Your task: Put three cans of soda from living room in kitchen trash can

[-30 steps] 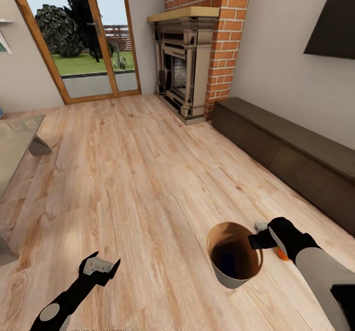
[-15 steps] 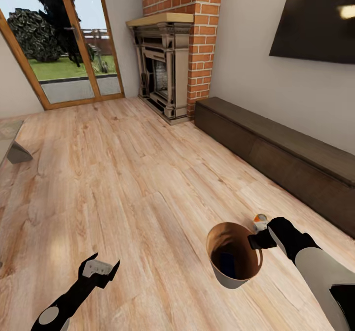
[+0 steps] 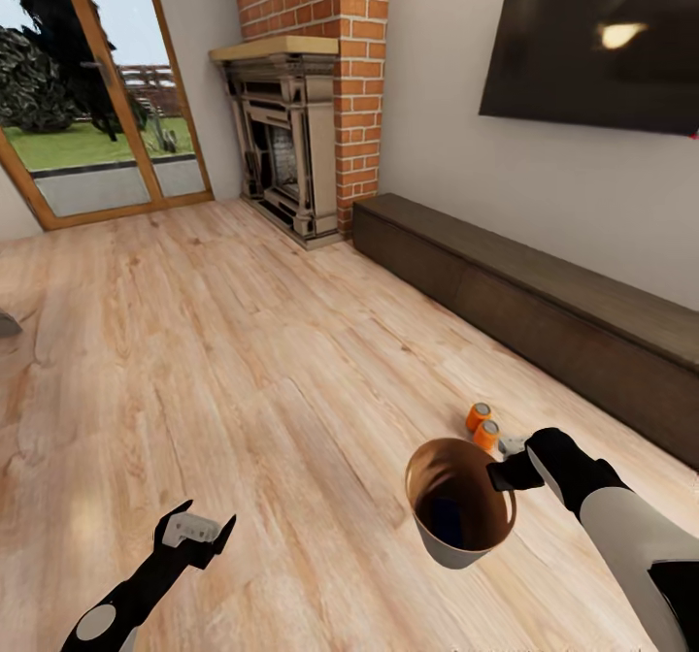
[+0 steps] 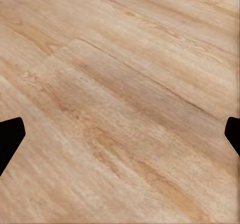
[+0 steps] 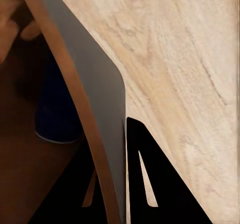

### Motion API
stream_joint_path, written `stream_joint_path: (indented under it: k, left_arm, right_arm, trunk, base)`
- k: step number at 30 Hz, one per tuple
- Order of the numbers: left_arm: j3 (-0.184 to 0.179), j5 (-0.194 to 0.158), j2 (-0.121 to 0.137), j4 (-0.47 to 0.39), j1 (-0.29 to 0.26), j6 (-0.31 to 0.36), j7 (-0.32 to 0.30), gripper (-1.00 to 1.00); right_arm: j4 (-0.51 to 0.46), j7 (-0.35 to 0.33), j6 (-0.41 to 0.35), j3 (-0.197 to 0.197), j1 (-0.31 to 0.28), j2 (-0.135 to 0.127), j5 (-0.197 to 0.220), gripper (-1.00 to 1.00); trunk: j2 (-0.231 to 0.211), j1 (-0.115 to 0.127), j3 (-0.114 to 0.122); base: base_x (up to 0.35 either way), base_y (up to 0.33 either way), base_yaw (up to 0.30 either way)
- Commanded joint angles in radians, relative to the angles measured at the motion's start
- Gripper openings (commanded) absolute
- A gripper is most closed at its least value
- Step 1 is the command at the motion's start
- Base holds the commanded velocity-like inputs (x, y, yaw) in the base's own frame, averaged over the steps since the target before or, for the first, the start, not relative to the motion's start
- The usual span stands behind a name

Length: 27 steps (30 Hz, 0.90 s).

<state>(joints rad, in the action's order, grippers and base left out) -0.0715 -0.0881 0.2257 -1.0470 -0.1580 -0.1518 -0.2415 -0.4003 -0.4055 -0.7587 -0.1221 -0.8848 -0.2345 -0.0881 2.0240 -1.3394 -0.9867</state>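
Head view: my right gripper (image 3: pixel 507 474) is clamped on the rim of the tash can (image 3: pixel 456 540), one finger inside the wall and one outside, holding the bin up over the light wood floor (image 3: pixel 243 361). Right wrist view confirms it: the bin's wall (image 5: pixel 100 124) passes between the two black fingers (image 5: pixel 150 184), with a dark blue shape low inside that I cannot identify. Two cans of soda (image 3: pixel 482 425) stand upright on the floor, touching each other, just beyond the bin's rim and near the front edge of the long dark bench (image 3: pixel 544 312). My left gripper (image 3: pixel 199 526) hangs over bare floor with its fingers spread wide and nothing between them; in the left wrist view the black fingertips (image 4: pixel 10 139) sit at opposite edges. A brick fireplace (image 3: pixel 291 147) and black wall screen (image 3: pixel 592 46) stand beyond.
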Motion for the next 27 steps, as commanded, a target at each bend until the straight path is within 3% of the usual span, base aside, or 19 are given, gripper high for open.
stream_joint_path:
  k: [1, 18, 27]
  left_arm:
    - [0.0, 0.0, 0.0, 0.0, 0.0, 0.0, 0.0, 1.0]
    - [0.0, -0.001, 0.0, 0.0, 0.0, 0.0, -0.001, 1.0]
    - [-0.001, 0.0, 0.0, -0.001, 0.0, -0.002, 0.001, 1.0]
  right_arm:
    - [0.001, -0.005, -0.004, 0.003, 0.0, 0.001, 0.016, -1.0]
    - [0.001, -0.003, -0.004, 0.002, 0.0, 0.004, 0.015, -1.0]
    - [0.001, -0.003, -0.004, 0.001, 0.0, 0.004, 0.015, -1.0]
  trunk:
    - [0.0, 0.0, 0.001]
    - [0.0, 0.0, 0.02]
    - [0.0, 0.0, 0.03]
  base:
    - [-0.003, 0.0, -0.202]
    - [0.0, -0.113, -0.202]
    - [0.0, -0.253, -0.202]
